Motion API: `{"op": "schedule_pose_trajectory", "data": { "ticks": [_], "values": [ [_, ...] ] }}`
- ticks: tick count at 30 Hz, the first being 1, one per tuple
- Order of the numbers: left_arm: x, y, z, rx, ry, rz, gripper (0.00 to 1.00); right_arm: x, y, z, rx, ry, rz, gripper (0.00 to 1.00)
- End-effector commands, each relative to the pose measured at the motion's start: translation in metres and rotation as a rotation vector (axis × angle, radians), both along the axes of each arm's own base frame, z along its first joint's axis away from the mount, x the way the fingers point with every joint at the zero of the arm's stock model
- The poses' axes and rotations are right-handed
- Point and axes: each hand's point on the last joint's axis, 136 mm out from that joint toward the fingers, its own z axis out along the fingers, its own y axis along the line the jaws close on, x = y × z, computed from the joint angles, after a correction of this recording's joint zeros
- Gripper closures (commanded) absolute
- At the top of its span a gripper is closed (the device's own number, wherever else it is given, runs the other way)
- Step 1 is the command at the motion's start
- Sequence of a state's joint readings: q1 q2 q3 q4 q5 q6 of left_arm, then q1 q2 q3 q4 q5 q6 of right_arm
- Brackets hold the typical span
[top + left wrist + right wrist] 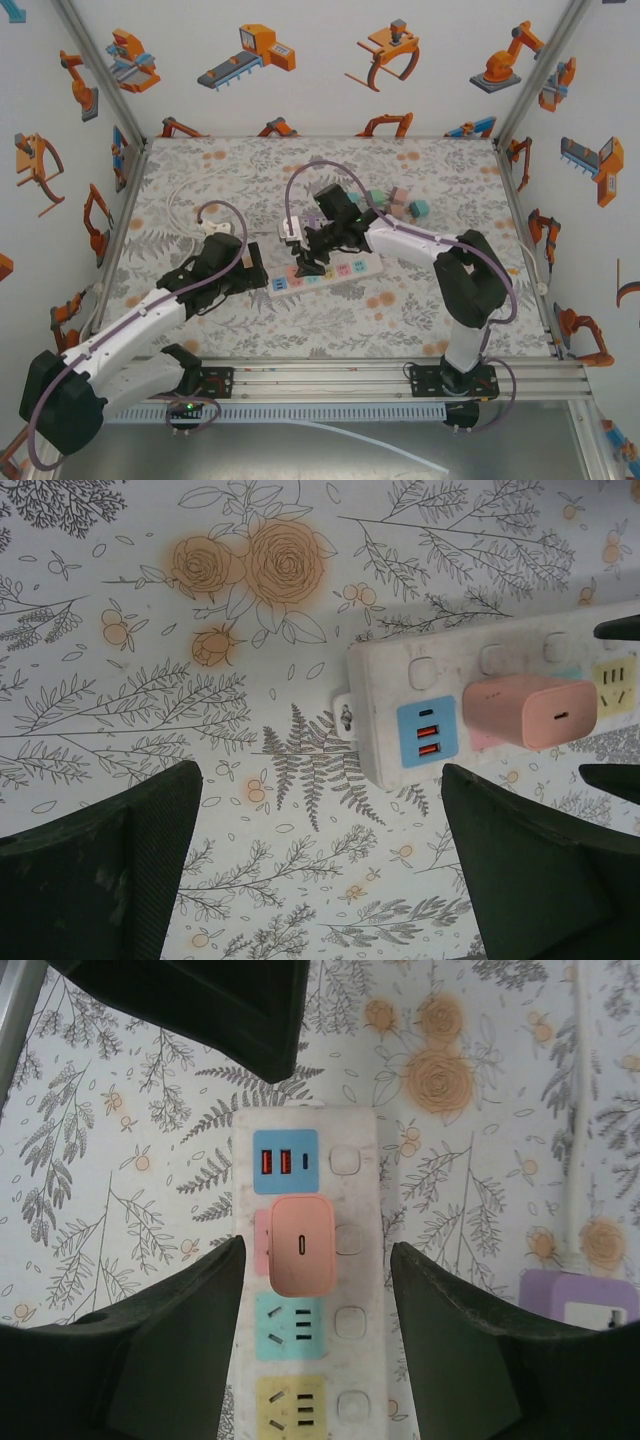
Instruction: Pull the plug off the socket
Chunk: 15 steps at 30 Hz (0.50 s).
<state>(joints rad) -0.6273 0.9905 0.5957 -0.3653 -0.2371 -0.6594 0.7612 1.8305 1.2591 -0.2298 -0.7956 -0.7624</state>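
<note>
On the floral-printed table cloth (200, 320), the white plastic power strip (345, 270) lay near the middle of the top view. It ran roughly from 9 o'clock to 3 o'clock, with its 3 o'clock end tipped slightly away from the arms.

The pink rounded-square charger plug (303, 1245) sat pushed into the strip. In the right wrist view the blue USB panel (285, 1160) was at its 12 o'clock, with the teal socket (290, 1325) and then the yellow socket (290, 1405) at its 6 o'clock.

The right gripper (315, 1260) hung over the plug. One dark finger stood at the plug's 9 o'clock and the other at its 3 o'clock. A strip of white casing showed between each finger and the plug, so the jaws were parted around it and were not clamped on it.

The left gripper (320, 780) was spread wide and held nothing, with only cloth between its fingers (100, 870). From its camera, the strip's end (400, 680) sat at 1 o'clock and the pink plug (530, 710) just past it at 2 o'clock. In the top view the left gripper (258, 268) was just beside the strip's 9 o'clock end, and the right gripper (310, 260) was above the strip.

A purple block with a white face (580, 1305) lay at 4 o'clock in the right wrist view, well apart from the strip. A thin white cable (580, 1110) ran along the cloth at 2 o'clock. A cluster of pastel blocks (400, 207) sat at the strip's 1 o'clock in the top view.
</note>
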Motion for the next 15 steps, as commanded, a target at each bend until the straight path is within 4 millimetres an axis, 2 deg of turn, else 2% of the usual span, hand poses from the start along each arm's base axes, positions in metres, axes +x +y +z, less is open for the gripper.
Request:
{"op": "schedule_pose_trajectory", "data": {
  "ticks": [1,8,15],
  "values": [
    [0.002,-0.002,-0.007,-0.025,0.008,0.02,0.03,-0.007,0.005,-0.006,-0.025,0.007,0.042,0.46],
    [0.005,-0.007,-0.023,-0.039,0.025,0.014,0.03,-0.008,0.007,-0.025,-0.06,0.017,0.053,0.55],
    [0.008,-0.013,-0.035,-0.055,0.05,0.02,0.03,-0.014,0.007,-0.025,-0.049,0.037,0.079,0.69]
  ]
}}
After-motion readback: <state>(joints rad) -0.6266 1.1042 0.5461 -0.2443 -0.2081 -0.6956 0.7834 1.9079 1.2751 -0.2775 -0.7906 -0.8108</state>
